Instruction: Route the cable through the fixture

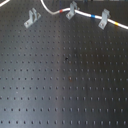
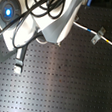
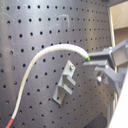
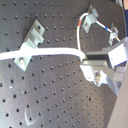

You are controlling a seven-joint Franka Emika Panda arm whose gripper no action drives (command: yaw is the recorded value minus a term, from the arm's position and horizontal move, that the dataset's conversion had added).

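The fixture (image 1: 32, 18) stands at the back on the first exterior view's left, with no cable in its prongs. The white cable (image 1: 50, 10) runs through the two other grey clips, with its red band (image 1: 61, 10) before the middle clip, then rises out of frame. In the first wrist view my gripper (image 3: 94, 60) is shut on the cable (image 3: 45, 52), which arcs past the fixture (image 3: 65, 82) without touching it. In the second wrist view the gripper (image 4: 89, 62) holds the cable (image 4: 55, 51), whose loose length arcs above and to the left of the fixture (image 4: 31, 40). The arm hides the gripper in the second exterior view.
The middle clip (image 1: 71, 11) and the right clip (image 1: 105, 17) hold the cable on the black perforated board (image 1: 65, 80). The right clip (image 2: 98, 34) also shows in the second exterior view beside the white arm (image 2: 51, 18).
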